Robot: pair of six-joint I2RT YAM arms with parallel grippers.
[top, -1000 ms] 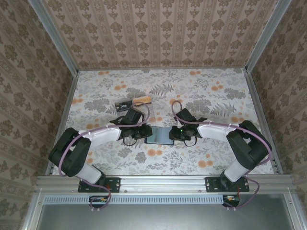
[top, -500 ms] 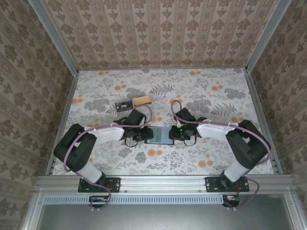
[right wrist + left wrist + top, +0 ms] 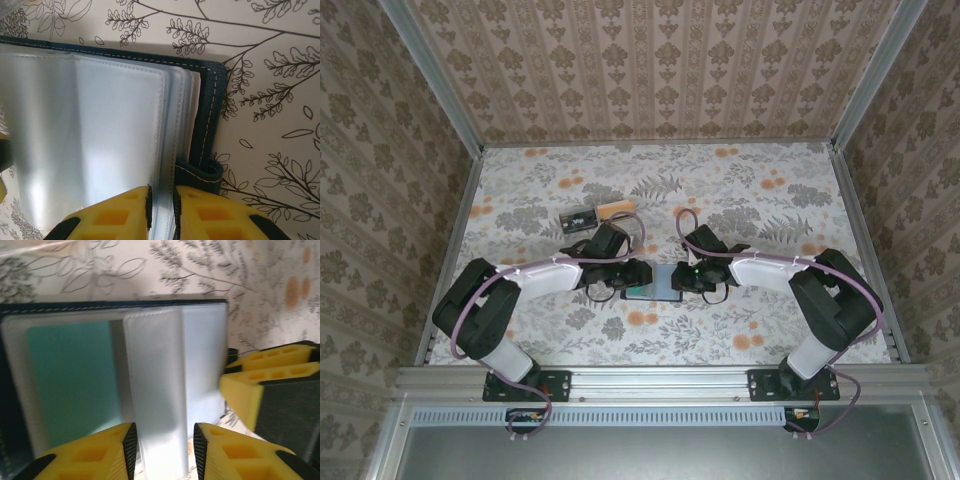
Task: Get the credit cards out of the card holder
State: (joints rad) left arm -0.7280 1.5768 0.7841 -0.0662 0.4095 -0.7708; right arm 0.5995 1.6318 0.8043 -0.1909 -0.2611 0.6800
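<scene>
Moved: my left gripper [image 3: 164, 442] slid right onto the wallet [image 3: 658, 285] since a sec ago, jaws wider too
Left: partly open, clear sleeve [image 3: 152, 390] sitting in the gap, can't tell if it's touching
Right: right gripper [image 3: 161, 202] nearly shut, pinching the wallet's plastic edge
Wallet: open flat between both grippers
Cards: black card [image 3: 581, 218] and tan card [image 3: 618, 209] side by side on the table [image 3: 770, 220], just behind my left gripper

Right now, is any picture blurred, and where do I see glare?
Left wrist view: slightly soft at most, with glare on the clear sleeve, the wallet's edges and the yellow fingers distinct. Right wrist view: sharp on the stitching and the tablecloth, with glare on the clear sleeves. Top view: even light, soft shadows only under the arms.
</scene>
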